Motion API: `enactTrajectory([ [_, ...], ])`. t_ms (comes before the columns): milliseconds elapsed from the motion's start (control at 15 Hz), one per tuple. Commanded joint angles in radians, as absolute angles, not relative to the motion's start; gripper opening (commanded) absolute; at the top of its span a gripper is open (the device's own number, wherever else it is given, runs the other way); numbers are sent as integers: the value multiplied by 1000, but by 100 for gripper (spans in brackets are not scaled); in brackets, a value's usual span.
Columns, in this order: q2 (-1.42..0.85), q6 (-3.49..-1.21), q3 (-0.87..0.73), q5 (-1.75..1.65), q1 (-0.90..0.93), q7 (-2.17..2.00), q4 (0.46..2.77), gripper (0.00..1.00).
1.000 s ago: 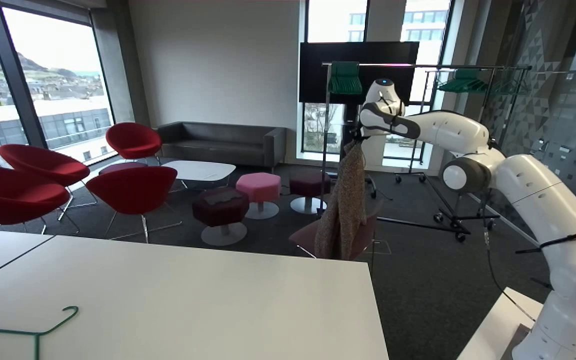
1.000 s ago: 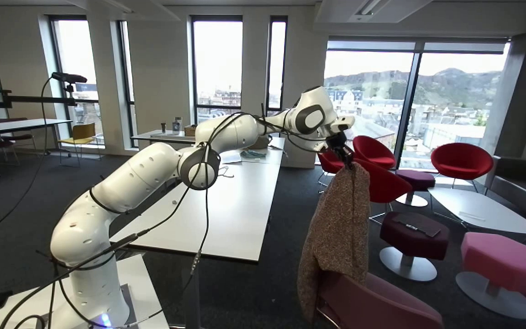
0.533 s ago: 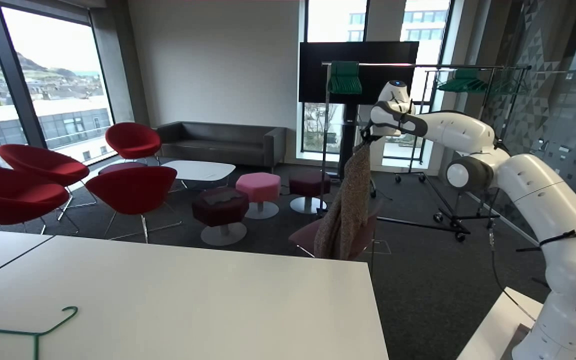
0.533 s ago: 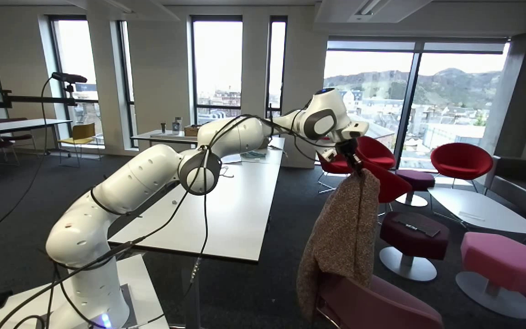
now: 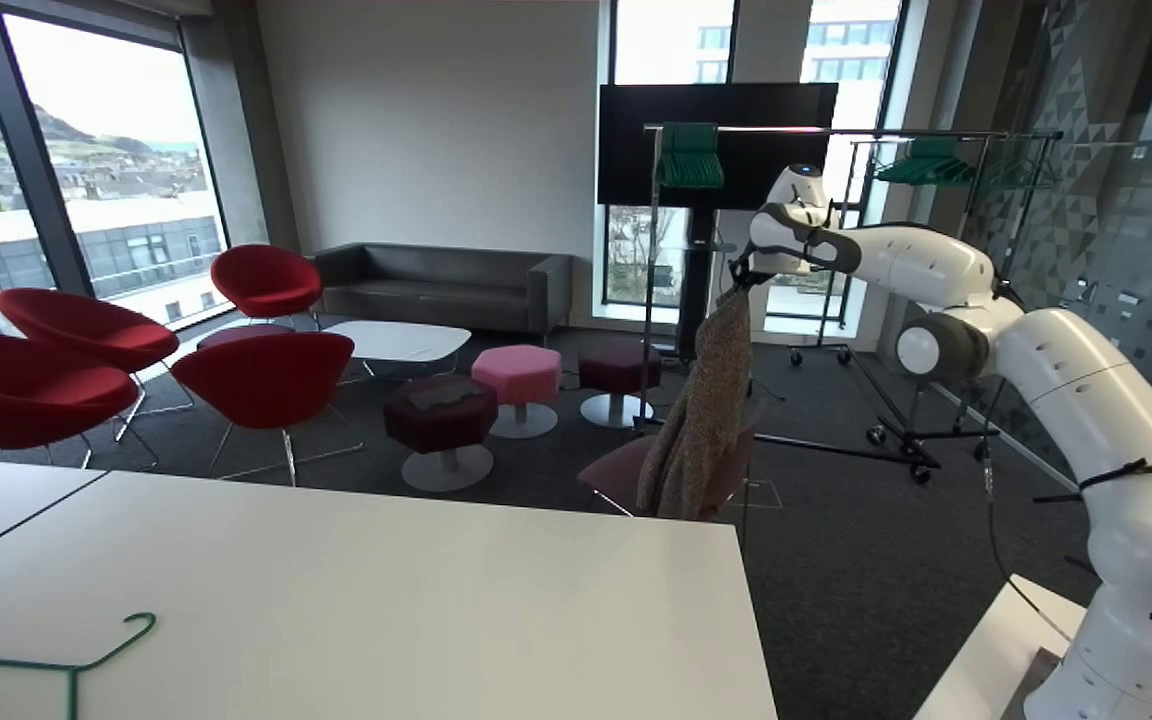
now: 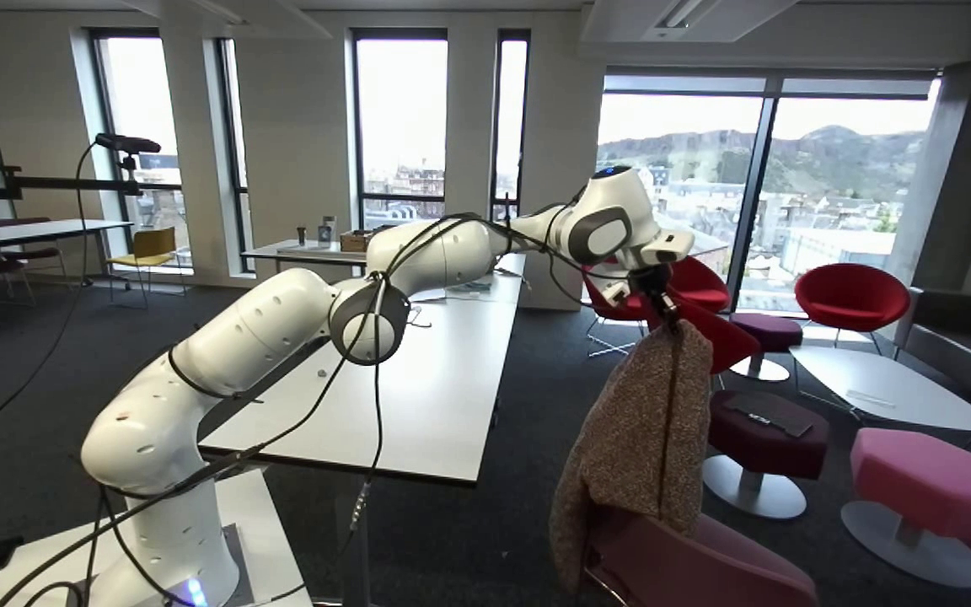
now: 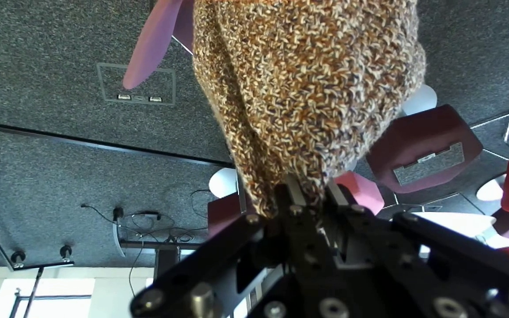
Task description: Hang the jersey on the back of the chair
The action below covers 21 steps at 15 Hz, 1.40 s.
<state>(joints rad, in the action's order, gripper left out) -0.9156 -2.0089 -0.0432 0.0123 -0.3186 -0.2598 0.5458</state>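
The jersey (image 6: pixel 641 430) is a mottled brown knit, seen in both exterior views (image 5: pixel 708 400). My gripper (image 6: pixel 671 319) is shut on its top, bunched end and holds it above the chair (image 6: pixel 696 561). The gripper also shows in an exterior view (image 5: pixel 739 282). In the wrist view, the knit (image 7: pixel 307 84) sits between the fingers (image 7: pixel 313 190). The jersey's lower part hangs at the maroon chair back, on the seat side (image 5: pixel 614 468) and past one side edge. Its lowest end is partly hidden. Only an edge of the chair (image 7: pixel 148 51) shows in the wrist view.
A white table (image 6: pixel 426 388) stands beside the chair. A dark maroon stool (image 6: pixel 768 438) and a pink stool (image 6: pixel 936 480) stand beyond it. A clothes rack with green hangers (image 5: pixel 691 155) stands behind the gripper in an exterior view. Cables (image 6: pixel 380 362) hang from the arm.
My gripper has moved right in both exterior views, still holding the jersey. The jersey's upper part has followed it over the chair. The chair has not moved.
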Motion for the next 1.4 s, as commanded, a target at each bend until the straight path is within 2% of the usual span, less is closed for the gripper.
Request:
enactTrajectory([
  [0, -884, -2017, -38, 8, -317, -211, 581, 3],
  [400, -845, -2039, -1, 43, -346, -66, 623, 3],
  [667, -821, -1958, 5, 27, -344, 1, 642, 3],
  [1333, -689, -1282, 5, 53, -370, -10, 711, 3],
])
